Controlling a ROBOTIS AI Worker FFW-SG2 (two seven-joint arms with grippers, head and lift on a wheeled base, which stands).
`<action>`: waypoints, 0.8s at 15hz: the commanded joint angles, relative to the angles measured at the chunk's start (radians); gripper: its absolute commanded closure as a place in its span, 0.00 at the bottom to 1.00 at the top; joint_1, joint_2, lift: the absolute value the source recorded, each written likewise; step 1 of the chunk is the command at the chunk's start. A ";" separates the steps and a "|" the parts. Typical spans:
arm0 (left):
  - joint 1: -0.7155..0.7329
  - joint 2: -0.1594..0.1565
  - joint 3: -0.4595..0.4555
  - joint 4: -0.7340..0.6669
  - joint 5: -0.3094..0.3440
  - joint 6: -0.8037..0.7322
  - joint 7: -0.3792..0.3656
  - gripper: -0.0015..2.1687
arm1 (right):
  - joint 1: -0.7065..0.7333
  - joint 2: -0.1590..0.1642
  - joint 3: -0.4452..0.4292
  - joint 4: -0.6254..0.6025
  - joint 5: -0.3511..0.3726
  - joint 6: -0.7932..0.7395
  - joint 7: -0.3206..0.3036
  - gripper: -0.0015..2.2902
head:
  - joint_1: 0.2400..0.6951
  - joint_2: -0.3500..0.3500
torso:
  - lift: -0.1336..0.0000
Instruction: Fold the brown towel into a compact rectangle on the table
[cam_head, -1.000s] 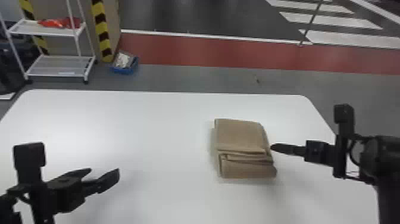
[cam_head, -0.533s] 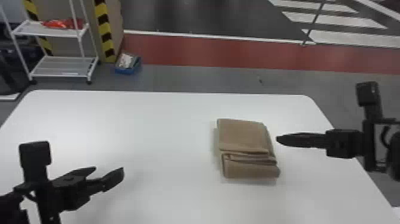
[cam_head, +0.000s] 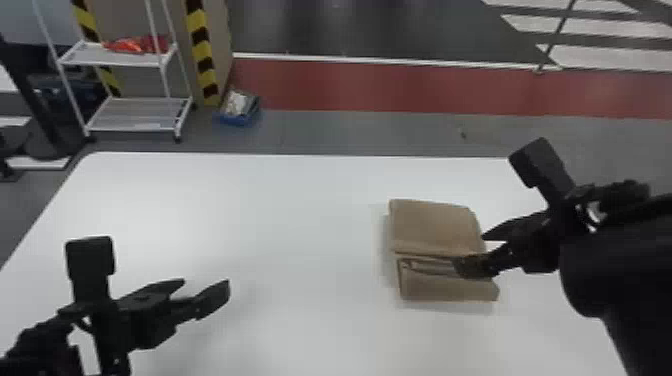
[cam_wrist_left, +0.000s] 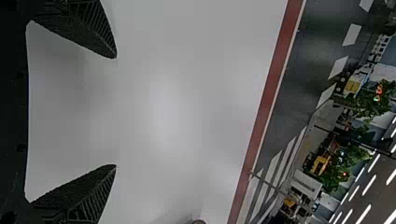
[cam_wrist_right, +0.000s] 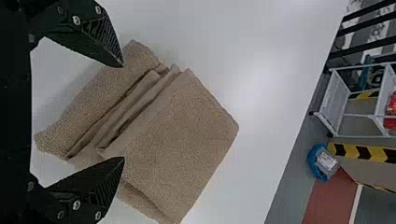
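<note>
- Right wrist view: right gripper (cam_wrist_right: 123, 112) has its fingers apart at the brown towel (cam_wrist_right: 182, 130) on the table (cam_head: 300, 225).
- Left gripper (cam_head: 206, 282), fingers spread too.
- Pinching skewed could drag those loose layers (cam_wrist_right: 135, 103) crooked.

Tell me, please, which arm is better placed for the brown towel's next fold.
Right, I think: the right gripper is open by the right side of the brown towel, whereas the left gripper hangs away, over the left part of the table.
</note>
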 joint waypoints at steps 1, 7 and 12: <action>0.000 -0.004 0.004 0.002 0.001 -0.006 0.000 0.02 | -0.016 -0.027 0.075 0.015 0.075 -0.039 0.006 0.08 | 1.00 0.41 | 0.07; -0.001 -0.004 0.007 0.020 0.009 -0.021 0.002 0.02 | -0.050 -0.034 0.232 0.131 0.264 -0.149 0.006 0.08 | 1.00 0.41 | 0.07; 0.002 -0.004 0.021 0.035 0.020 -0.040 0.000 0.02 | -0.100 0.010 0.325 0.248 0.353 -0.180 0.006 0.08 | 1.00 0.44 | 0.07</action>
